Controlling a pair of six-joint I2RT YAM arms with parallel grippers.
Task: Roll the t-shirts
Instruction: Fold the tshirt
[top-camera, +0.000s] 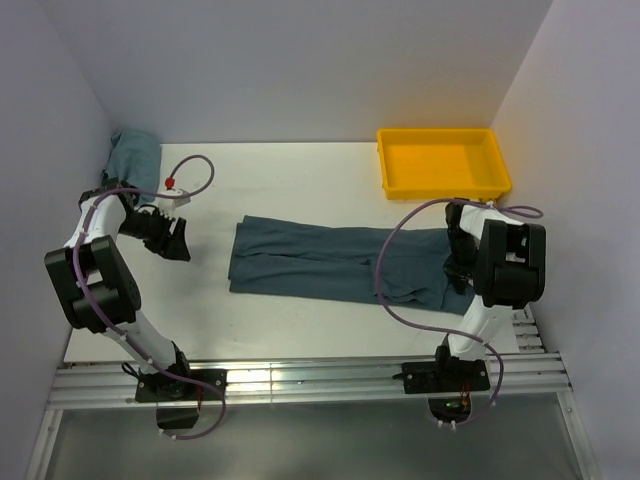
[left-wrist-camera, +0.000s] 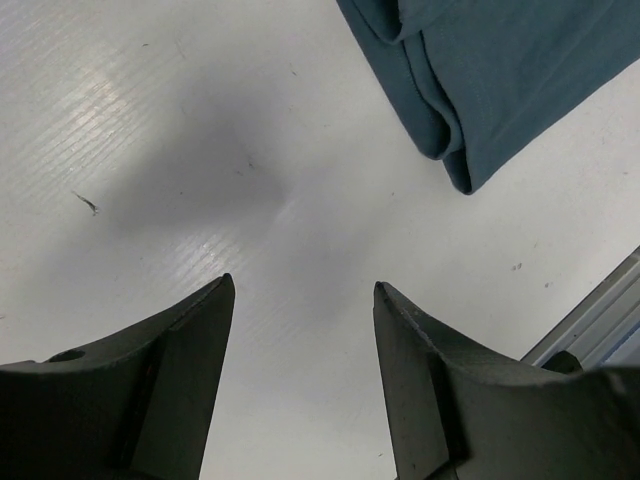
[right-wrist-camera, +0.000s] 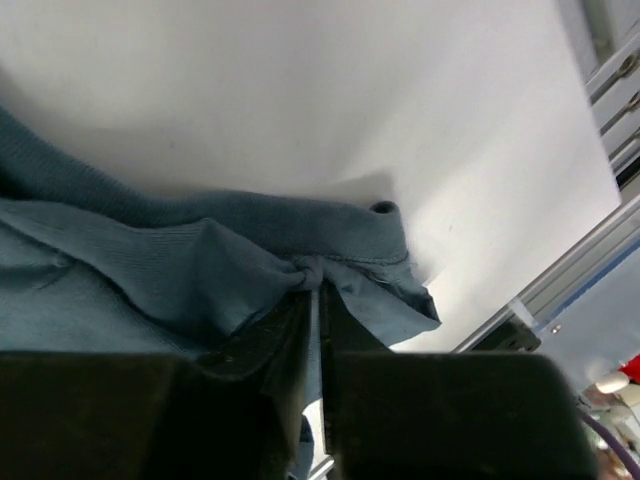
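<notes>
Pinches the bunched right end of the t-shirt (top-camera: 330, 262) in the right gripper (right-wrist-camera: 315, 292), jaws nearly together on fabric. Stretches as a long folded strip, axis left to right. Holds the left gripper (left-wrist-camera: 305, 290) wide and empty over bare table (left-wrist-camera: 150, 150), just off the strip's left end.

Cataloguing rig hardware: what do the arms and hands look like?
Both arms have white links and boxy black joint housings: left arm, right arm. A looping purple cable trails along each. The left hand and right hand have dark grey, wedge-shaped fingers. A small red dot sits near the left wrist.
</notes>
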